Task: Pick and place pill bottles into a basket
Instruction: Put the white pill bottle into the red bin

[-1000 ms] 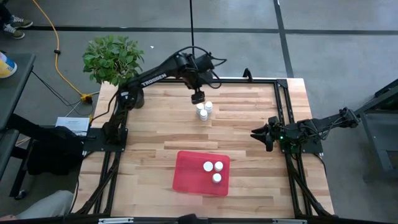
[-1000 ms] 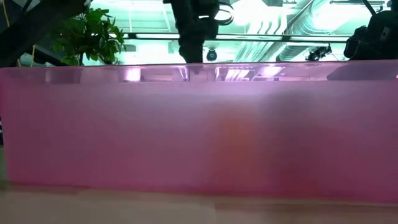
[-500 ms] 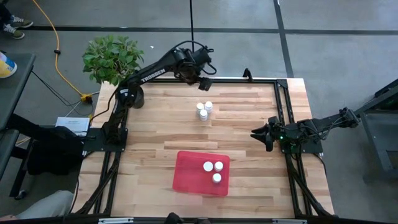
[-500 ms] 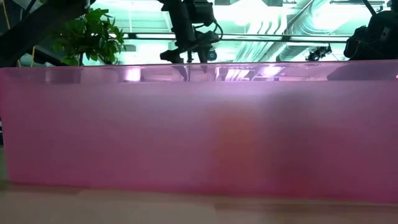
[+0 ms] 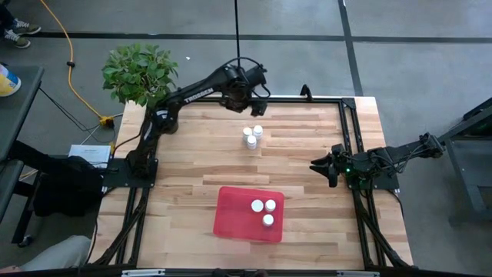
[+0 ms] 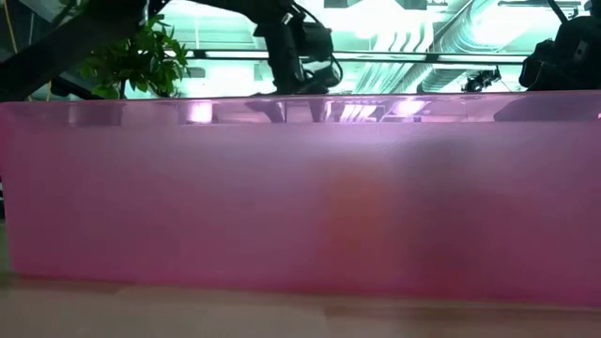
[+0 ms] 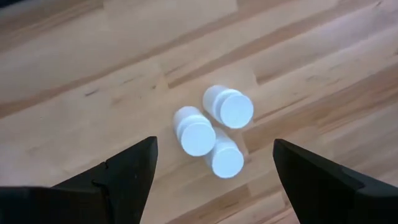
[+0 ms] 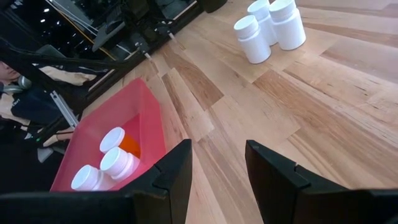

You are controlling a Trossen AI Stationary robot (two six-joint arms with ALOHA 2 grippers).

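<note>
Wooden table [image 5: 177,165] with red basket [image 5: 231,215], three loose pill bottles [image 5: 251,136]

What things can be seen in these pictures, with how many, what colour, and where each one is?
pill bottles on the table: three, white caps, standing close together at the far middle.
pill bottles in the basket: three, white caps, one with an orange body, grouped at its right side.
basket: one, red, near middle of the table.
table: one, light wood.
plant: one, green, beyond the far left corner.
left gripper: one, dark, fingers open, above the far edge by the loose bottles.
right gripper: one, dark, fingers open, waiting at the right edge.
</note>
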